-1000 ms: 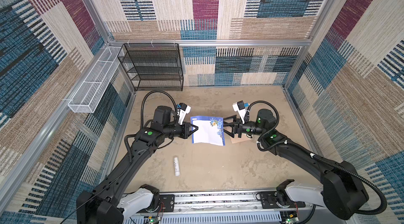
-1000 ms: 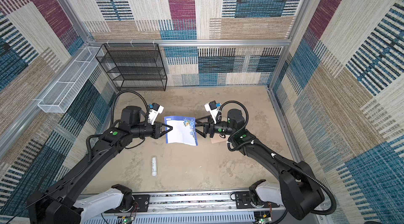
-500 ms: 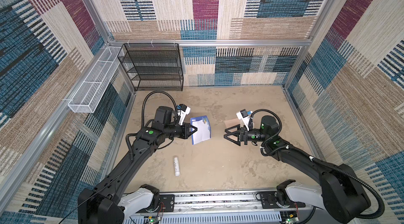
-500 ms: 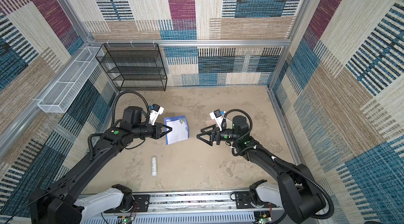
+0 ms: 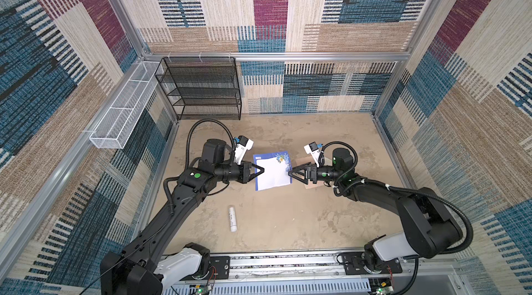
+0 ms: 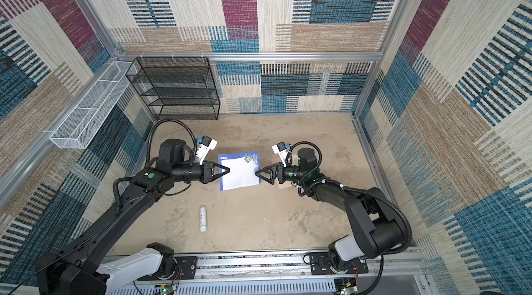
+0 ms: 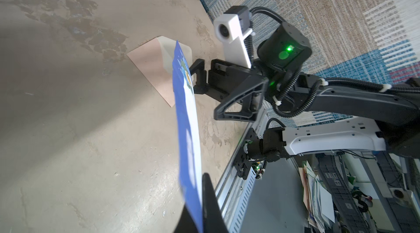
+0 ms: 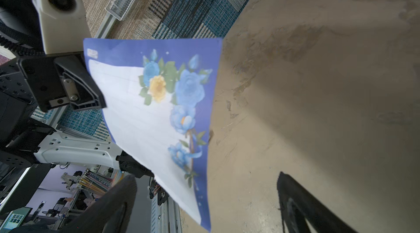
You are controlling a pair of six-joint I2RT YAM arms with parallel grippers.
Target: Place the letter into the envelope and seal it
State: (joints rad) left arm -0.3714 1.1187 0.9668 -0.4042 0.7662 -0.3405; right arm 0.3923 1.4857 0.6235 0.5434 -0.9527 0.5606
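The letter (image 5: 273,175) hangs in the air over the middle of the surface (image 5: 290,221), roughly level, with its printed face up. Its blue border runs round the lined white field, and the flower print sits in the sheet's 1 o'clock corner. The left wrist view shows the sheet almost edge-on and clear of the surface.

The left gripper (image 5: 262,170) reaches in from 9 o'clock and is clamped tight on the letter's 9 o'clock edge. The right wrist view shows its black fingers (image 8: 91,100) pinching the paper there.

The right gripper (image 5: 290,174) comes in from 3 o'clock, level with the sheet. Its 2 fingers stand wide apart, and the letter's 3 o'clock edge lies in the gap between them. It has hold of nothing. Whether either finger brushes the paper cannot be told.

The envelope (image 7: 151,67) lies flat on the surface at 3 o'clock of the letter, below the right gripper. Its flap is open and shows the cream inside. In both top views the gripper and wrist hide most of it. The letter is outside the envelope.

A small white tube (image 5: 232,218) lies on the surface at 7 o'clock of the letter, well apart from it. A black mesh rack (image 5: 207,89) stands in the 11 o'clock corner against the back wall. A white wire basket (image 5: 123,112) is fixed along the wall at 10 o'clock.
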